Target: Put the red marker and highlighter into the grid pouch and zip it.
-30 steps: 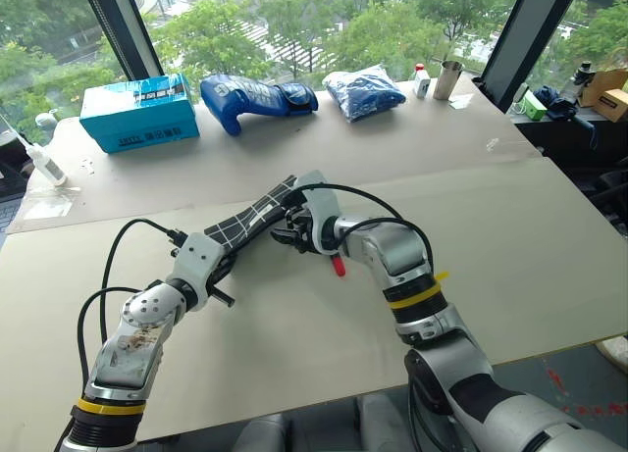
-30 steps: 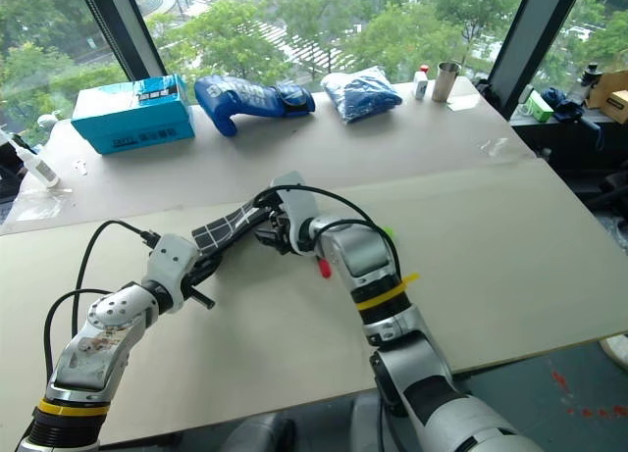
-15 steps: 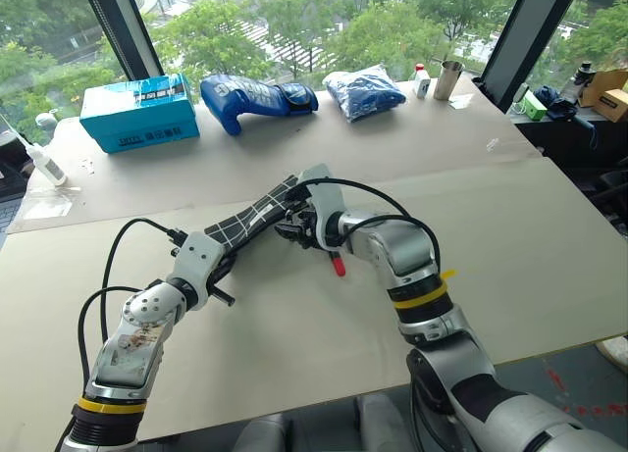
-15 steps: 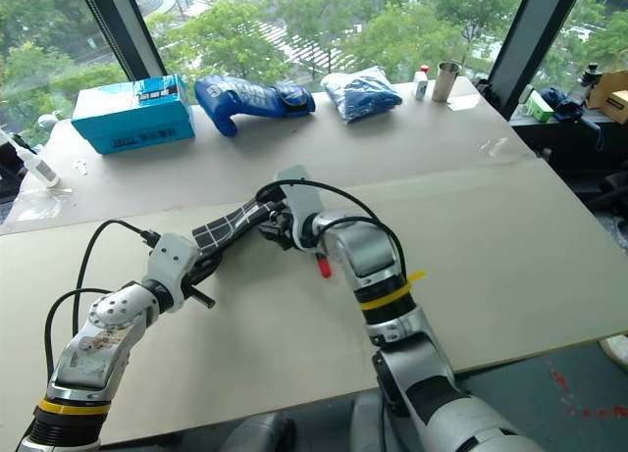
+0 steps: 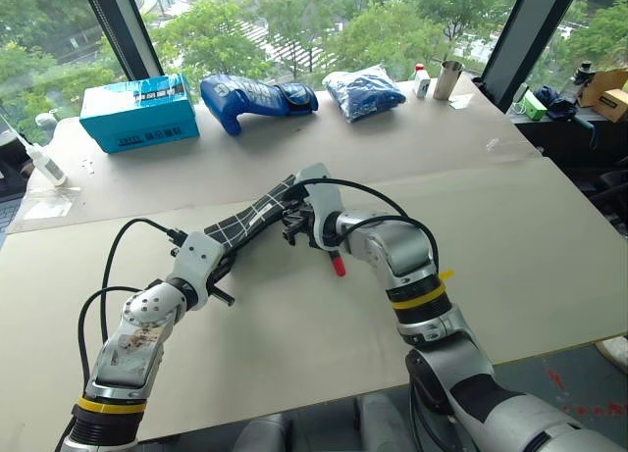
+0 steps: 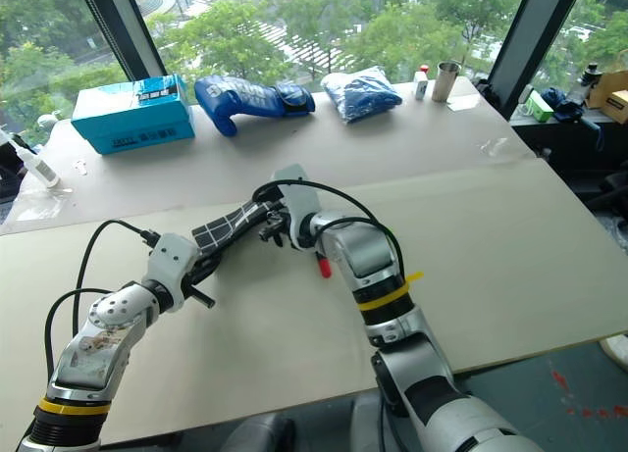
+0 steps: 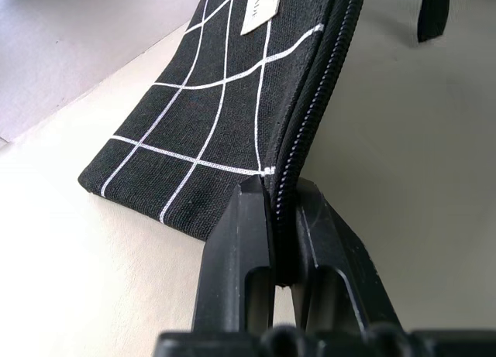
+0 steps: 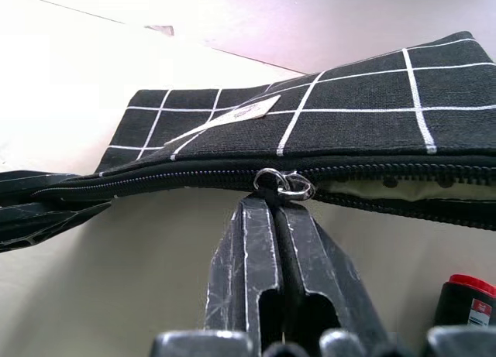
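Right claw (image 8: 273, 206) newly clenched on zipper pull | left claw (image 7: 280, 217) pinching grid pouch (image 7: 225, 117) corner

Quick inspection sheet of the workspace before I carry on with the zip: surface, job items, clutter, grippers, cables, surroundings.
Surface: beige table, bare near the arms.
Job's things: grid pouch lifted between both grippers, zipper partly open; red marker on the table under the right arm; highlighter not made out.
Clutter: teal box, blue boxing glove, blue plastic-wrapped bag, bottle, metal cup at the far edge.
Grippers: left gripper shut on the pouch's corner; right gripper shut at the zipper pull.
Cables: black leads looped over both arms.
Surroundings: windows, trees outside.
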Robot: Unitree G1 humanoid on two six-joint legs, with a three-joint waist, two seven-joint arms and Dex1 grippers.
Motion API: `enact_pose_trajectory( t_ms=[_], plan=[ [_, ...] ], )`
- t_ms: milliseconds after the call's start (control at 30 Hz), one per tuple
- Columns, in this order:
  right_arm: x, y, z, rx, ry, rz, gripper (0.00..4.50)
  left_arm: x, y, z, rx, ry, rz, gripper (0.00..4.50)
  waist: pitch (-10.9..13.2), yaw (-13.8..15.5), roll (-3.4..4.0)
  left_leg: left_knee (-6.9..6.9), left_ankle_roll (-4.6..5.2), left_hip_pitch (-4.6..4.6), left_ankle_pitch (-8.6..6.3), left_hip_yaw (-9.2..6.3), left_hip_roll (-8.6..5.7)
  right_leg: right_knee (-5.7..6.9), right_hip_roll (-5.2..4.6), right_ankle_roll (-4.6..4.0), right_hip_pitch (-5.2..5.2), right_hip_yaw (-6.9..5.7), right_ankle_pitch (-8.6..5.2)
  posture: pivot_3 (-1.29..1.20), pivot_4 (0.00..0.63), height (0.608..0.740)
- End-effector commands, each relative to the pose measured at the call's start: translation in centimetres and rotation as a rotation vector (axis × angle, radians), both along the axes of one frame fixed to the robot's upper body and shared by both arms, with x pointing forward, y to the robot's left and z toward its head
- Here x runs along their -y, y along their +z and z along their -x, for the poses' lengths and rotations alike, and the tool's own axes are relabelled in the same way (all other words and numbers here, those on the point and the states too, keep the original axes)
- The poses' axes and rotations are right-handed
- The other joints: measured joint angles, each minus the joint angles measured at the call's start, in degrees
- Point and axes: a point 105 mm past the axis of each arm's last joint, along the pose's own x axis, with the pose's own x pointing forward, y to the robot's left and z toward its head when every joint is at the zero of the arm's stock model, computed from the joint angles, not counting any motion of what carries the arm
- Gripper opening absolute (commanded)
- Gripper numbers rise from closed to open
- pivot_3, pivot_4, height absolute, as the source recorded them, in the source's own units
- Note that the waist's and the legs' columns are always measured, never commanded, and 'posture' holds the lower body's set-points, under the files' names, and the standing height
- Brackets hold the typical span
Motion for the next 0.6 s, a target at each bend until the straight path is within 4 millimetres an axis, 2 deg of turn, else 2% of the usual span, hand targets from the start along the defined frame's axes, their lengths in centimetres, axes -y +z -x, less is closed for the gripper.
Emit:
enact_pose_trajectory(
  t_ms=[33, 167, 300, 467, 600],
  plan=[
    [-0.8, 2.2, 0.2, 0.087, 0.035, -0.029, 0.02, -0.1, 0.9, -0.1, 0.047, -0.003, -0.019, 0.0, 0.0, 0.0, 0.0, 0.0, 0.0, 0.0, 0.0, 0.0, 0.0, 0.0, 0.0, 0.0, 0.0, 0.0, 0.0, 0.0, 0.15, 0.74],
    [-1.0, 2.1, 0.1, 0.079, 0.034, -0.012, 0.02, -0.2, 1.0, -0.2, 0.047, -0.001, -0.021, 0.0, 0.0, 0.0, 0.0, 0.0, 0.0, 0.0, 0.0, 0.0, 0.0, 0.0, 0.0, 0.0, 0.0, 0.0, 0.0, 0.0, 0.15, 0.74],
    [-3.8, 2.2, 1.8, 0.07, 0.145, 0.002, 0.02, -0.1, 1.0, -0.3, 0.046, -0.002, -0.02, 0.0, 0.0, -0.1, 0.0, 0.0, 0.0, 0.0, 0.0, 0.0, 0.01, 0.0, 0.01, 0.0, 0.0, 0.0, 0.0, 0.0, 0.15, 0.74],
    [-6.5, 2.0, 3.0, 0.062, 0.215, 0.002, 0.02, 0.1, 1.0, -0.4, 0.048, -0.003, -0.016, 0.0, 0.0, -0.1, 0.0, 0.0, 0.0, 0.0, 0.0, 0.0, 0.07, 0.0, 0.06, -0.02, -0.01, 0.0, 0.01, 0.0, 0.15, 0.74],
    [-7.7, 1.7, 3.4, 0.054, 0.244, 0.006, 0.02, 0.2, 1.0, -0.4, 0.049, -0.002, -0.012, 0.0, 0.0, 0.2, 0.0, 0.01, -0.01, 0.0, 0.0, 0.0, 0.06, -0.02, 0.06, -0.03, 0.01, -0.01, 0.02, 0.0, 0.15, 0.74]
  ],
)
